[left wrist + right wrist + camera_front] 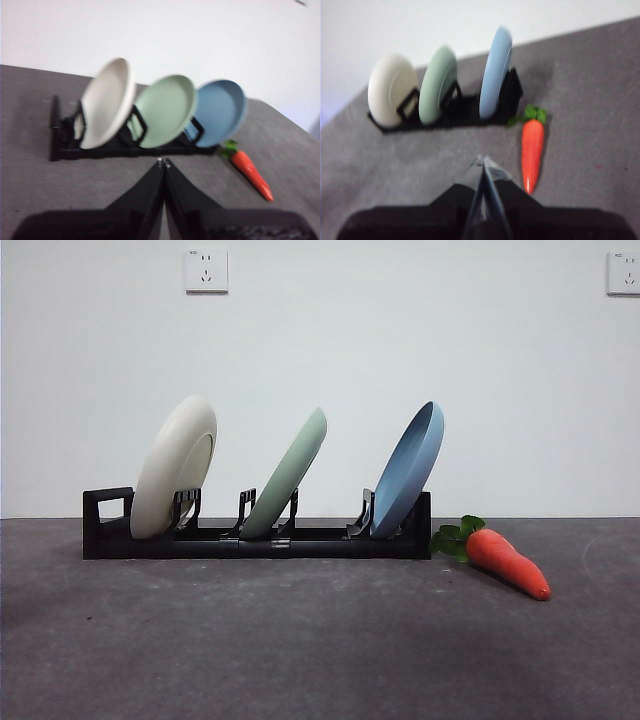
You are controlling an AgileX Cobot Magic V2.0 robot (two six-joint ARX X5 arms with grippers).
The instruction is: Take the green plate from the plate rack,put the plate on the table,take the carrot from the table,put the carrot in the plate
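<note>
Nothing is under way yet: the green plate [290, 478] leans in the middle slot of the plate rack [256, 542], mid-frame, between a cream plate [172, 467] and a blue plate [410, 469]. The carrot [508, 562] lies on the surface [300, 640] at lower right, just beside the rack. Left gripper [163, 162] and right gripper [483, 161] are both closed, holding nothing, well apart from the rack. Next, one must open, reach and clamp the green plate's rim.
</note>
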